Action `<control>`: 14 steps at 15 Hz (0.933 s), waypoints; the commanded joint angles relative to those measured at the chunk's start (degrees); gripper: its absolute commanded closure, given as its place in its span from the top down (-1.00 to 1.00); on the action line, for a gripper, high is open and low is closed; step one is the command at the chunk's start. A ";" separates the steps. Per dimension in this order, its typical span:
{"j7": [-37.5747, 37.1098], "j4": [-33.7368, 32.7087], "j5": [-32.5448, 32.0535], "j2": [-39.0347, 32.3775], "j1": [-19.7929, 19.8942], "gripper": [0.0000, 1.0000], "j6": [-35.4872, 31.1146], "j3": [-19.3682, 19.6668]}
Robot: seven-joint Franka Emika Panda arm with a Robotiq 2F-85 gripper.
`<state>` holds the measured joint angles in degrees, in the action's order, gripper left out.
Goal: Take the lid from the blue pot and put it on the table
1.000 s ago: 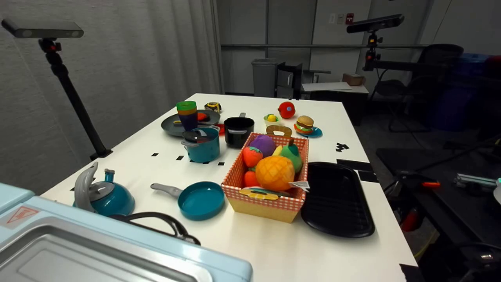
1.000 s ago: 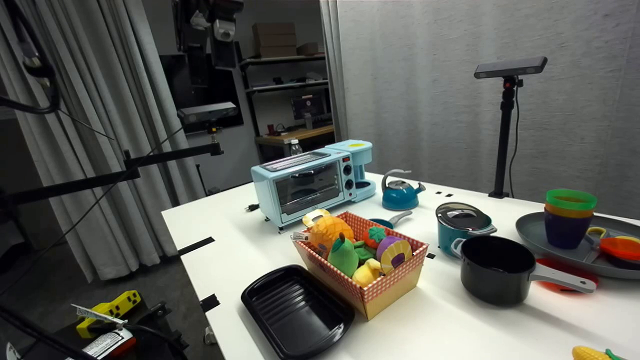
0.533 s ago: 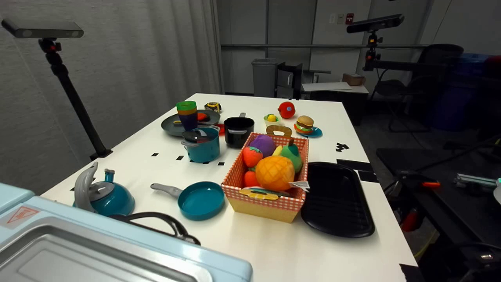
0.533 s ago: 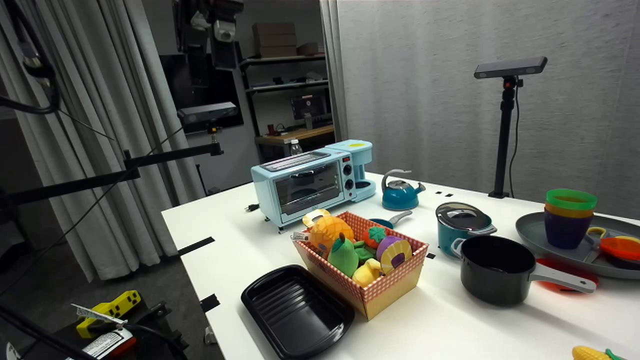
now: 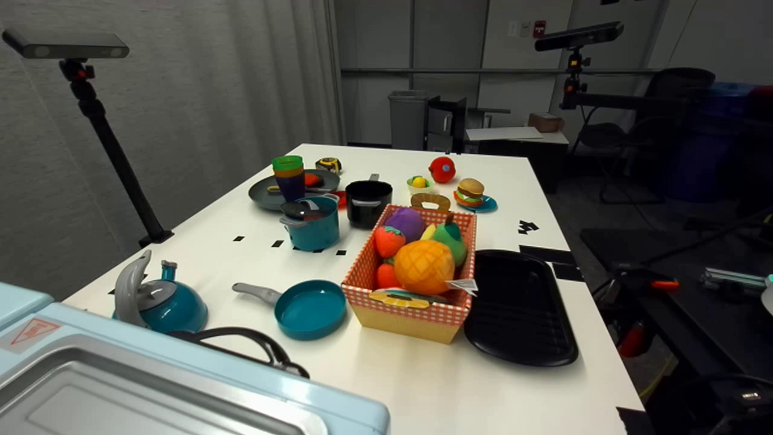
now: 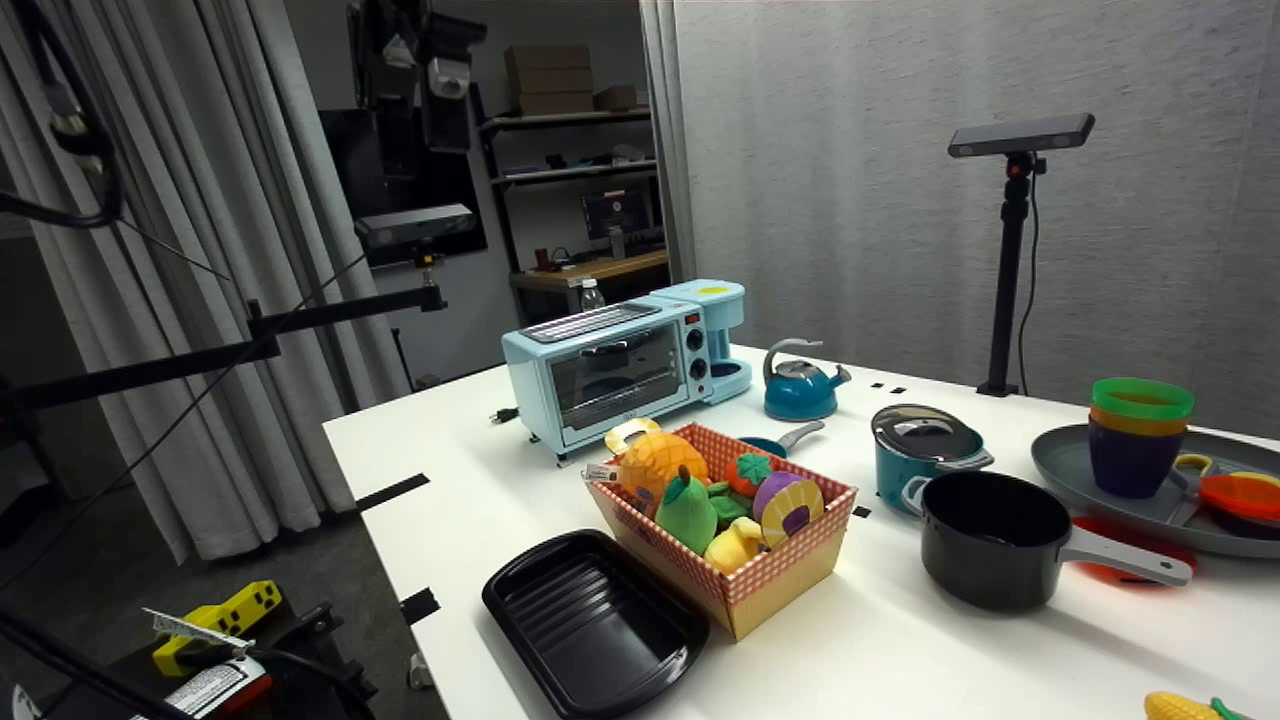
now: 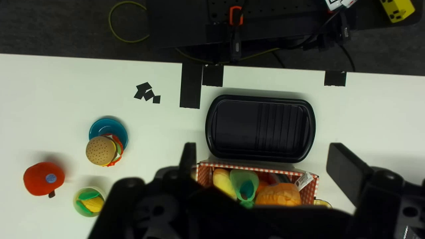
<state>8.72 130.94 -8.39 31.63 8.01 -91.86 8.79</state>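
Wrist view: the gripper (image 7: 263, 157) hangs empty, jaws parted; below it, past the basket (image 6: 790, 587), both exterior views show the lid (image 6: 925, 438) askew on the blue pot (image 6: 900, 480), likely needing a slow, centred descent.

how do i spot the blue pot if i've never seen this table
On the white table, find the red-checked basket. Near it stands a black pot; the blue pot is close beside that. Unlike the open black pot, it is teal, short-handled and topped by a dark lid.
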 commanded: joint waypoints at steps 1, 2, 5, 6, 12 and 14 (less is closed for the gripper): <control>0.77 -0.04 1.53 0.18 -0.83 1.00 0.07 0.91; -0.26 -0.15 0.24 -0.06 -0.38 1.00 0.16 0.29; -0.21 -0.15 0.49 -0.10 -0.43 1.00 0.16 0.29; -0.20 -0.15 0.51 -0.11 -0.43 1.00 0.16 0.29; -0.20 -0.15 0.54 -0.14 -0.43 1.00 0.16 0.29; -1.75 -0.02 -0.57 -0.05 0.05 1.00 -0.23 -0.22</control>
<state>8.44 130.95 -7.98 31.48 7.93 -91.86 8.79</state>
